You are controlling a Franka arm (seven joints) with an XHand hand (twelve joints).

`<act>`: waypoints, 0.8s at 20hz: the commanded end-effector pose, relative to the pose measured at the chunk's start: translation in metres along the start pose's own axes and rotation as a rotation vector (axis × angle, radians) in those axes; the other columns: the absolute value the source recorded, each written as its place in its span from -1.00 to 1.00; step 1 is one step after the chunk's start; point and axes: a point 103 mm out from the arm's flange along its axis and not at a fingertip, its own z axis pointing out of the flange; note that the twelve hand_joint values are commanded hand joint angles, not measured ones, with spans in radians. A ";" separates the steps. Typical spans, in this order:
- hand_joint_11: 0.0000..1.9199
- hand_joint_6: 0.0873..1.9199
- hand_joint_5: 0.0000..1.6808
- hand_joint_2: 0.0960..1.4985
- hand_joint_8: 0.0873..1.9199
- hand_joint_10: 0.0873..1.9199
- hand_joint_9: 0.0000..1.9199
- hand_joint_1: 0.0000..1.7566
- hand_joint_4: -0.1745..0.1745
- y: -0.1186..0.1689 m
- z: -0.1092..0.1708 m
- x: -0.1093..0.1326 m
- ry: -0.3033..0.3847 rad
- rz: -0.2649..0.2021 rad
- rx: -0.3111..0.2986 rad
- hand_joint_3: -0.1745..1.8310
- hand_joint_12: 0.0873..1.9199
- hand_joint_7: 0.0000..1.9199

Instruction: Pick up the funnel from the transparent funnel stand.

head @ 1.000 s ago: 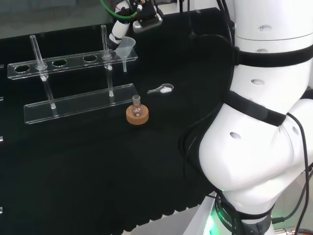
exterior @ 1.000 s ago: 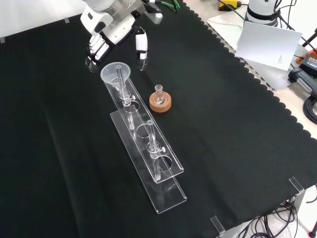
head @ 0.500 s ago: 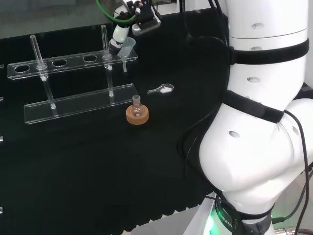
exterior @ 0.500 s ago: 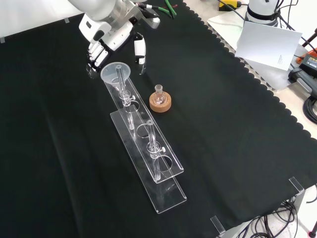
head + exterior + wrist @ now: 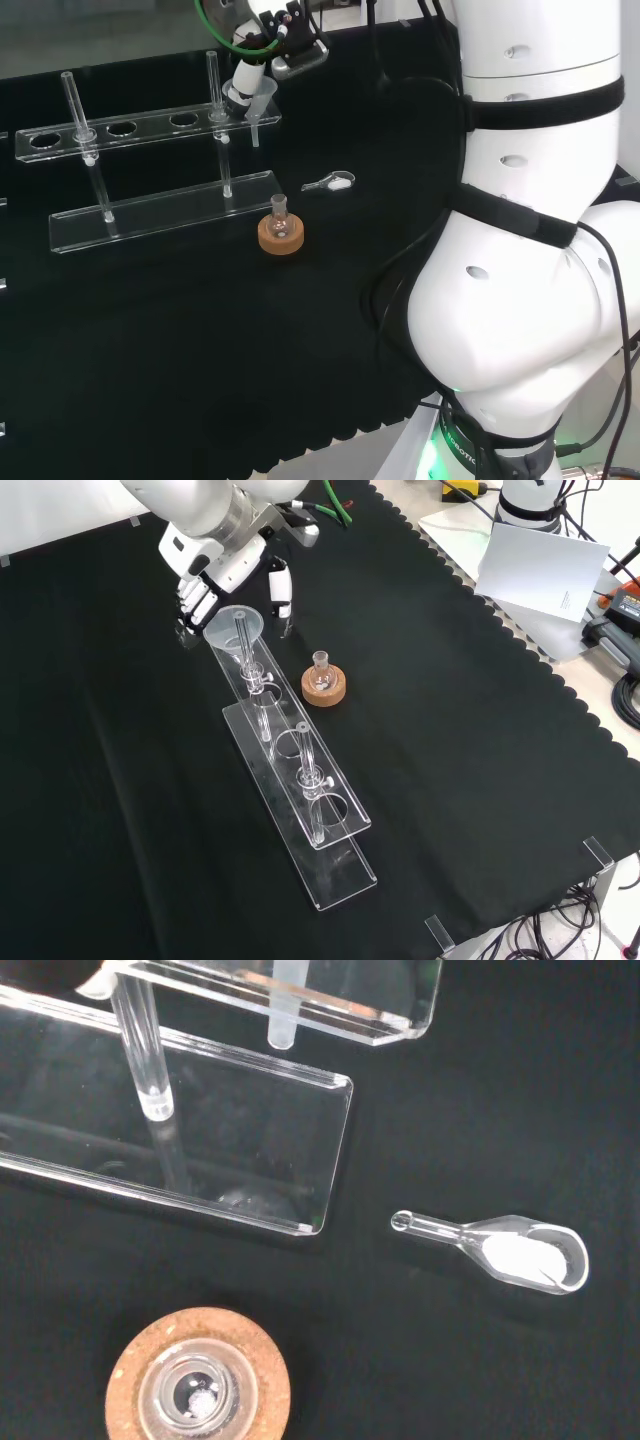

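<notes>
The clear funnel (image 5: 262, 93) sits in the end hole of the transparent stand (image 5: 150, 131), its stem (image 5: 285, 1005) hanging below the upper shelf. In the front view the funnel's rim (image 5: 232, 627) faces up at the far end of the stand (image 5: 318, 832). The hand (image 5: 215, 572) hovers just above and behind it, with the fingers (image 5: 195, 598) on one side and the thumb (image 5: 283, 586) on the other. They are spread and relaxed, and the funnel is not clasped. In the head view the hand (image 5: 245, 78) is right against the funnel's rim; whether it touches I cannot tell.
A small round flask on a cork ring (image 5: 280, 229) stands close beside the stand's base (image 5: 210, 1150); the flask (image 5: 324, 685) also appears in the front view. A glass scoop with white powder (image 5: 505, 1253) lies on the cloth near it. Two upright glass posts (image 5: 74, 98) rise from the stand.
The hand has come down a little, and fingers and thumb still flank the funnel's rim. The funnel and stand have not moved.
</notes>
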 end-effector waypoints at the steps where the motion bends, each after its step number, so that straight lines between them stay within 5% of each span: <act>1: -0.69 -1.00 -0.77 -0.07 -0.38 -0.21 -0.69 -0.25 -0.11 0.006 -0.001 0.002 -0.021 -0.005 -0.011 -0.63 0.55 -1.00; 16: -0.72 -1.00 -0.66 -0.11 -0.38 -0.34 -0.60 -0.22 -0.06 0.014 0.005 -0.007 -0.043 0.020 0.016 -0.49 0.54 -0.91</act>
